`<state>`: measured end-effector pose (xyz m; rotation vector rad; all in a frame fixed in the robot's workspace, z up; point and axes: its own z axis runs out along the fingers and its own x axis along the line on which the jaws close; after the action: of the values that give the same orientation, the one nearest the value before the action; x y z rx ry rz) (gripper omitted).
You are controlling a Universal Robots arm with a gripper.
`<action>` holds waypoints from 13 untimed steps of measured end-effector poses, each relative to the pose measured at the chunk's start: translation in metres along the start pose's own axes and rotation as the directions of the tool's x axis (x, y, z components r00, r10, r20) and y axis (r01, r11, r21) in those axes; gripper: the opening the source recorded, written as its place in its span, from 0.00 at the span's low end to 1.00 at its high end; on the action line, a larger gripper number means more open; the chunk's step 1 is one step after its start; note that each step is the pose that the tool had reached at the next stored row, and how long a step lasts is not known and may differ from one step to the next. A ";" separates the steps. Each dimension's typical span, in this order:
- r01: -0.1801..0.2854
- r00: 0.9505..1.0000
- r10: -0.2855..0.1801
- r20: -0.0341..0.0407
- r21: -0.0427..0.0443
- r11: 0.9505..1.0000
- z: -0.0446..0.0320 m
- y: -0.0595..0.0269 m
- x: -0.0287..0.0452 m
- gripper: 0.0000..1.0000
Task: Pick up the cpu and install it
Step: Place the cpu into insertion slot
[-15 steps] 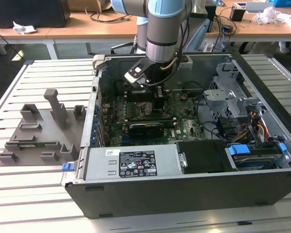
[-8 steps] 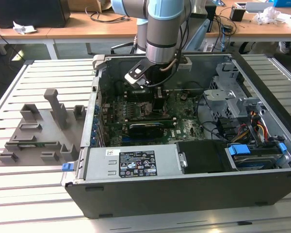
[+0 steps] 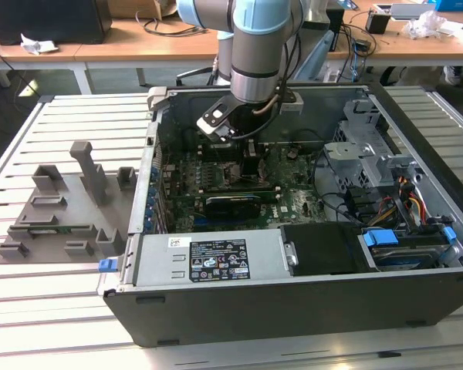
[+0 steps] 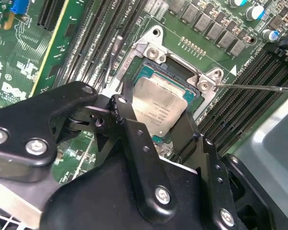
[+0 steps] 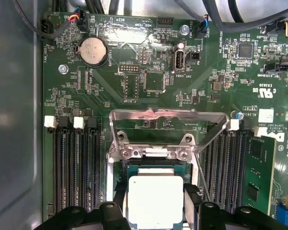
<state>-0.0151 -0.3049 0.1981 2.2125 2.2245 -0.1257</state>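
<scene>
Upper centre of the exterior view, inside the open computer case (image 3: 293, 312): gripper (image 3: 251, 166) down at the motherboard (image 3: 297, 196).
In both wrist views the cpu (image 4: 159, 106) (image 5: 156, 201) sits level in the socket opening, silver top up, inside the metal socket frame (image 4: 151, 51). Jaws part open around its two opposite edges, black fingers (image 4: 134, 136) not yet touching it. Load plate (image 5: 168, 116) hinged up, clear of the chip. Memory slots (image 5: 72, 167) flank the socket. Grey holder tray (image 3: 62, 220) lies on the slatted table (image 3: 54, 308) at the exterior view's left, right beside the case.

Slatted table (image 3: 69, 116): computer case (image 3: 293, 308), grey tray (image 3: 58, 220).
</scene>
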 end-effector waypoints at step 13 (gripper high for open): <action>-0.016 1.000 0.016 -0.001 0.001 1.000 0.0015 0.0013 0.0003 0.62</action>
<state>-0.0139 -0.3047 0.1965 2.2311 2.2068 -0.1250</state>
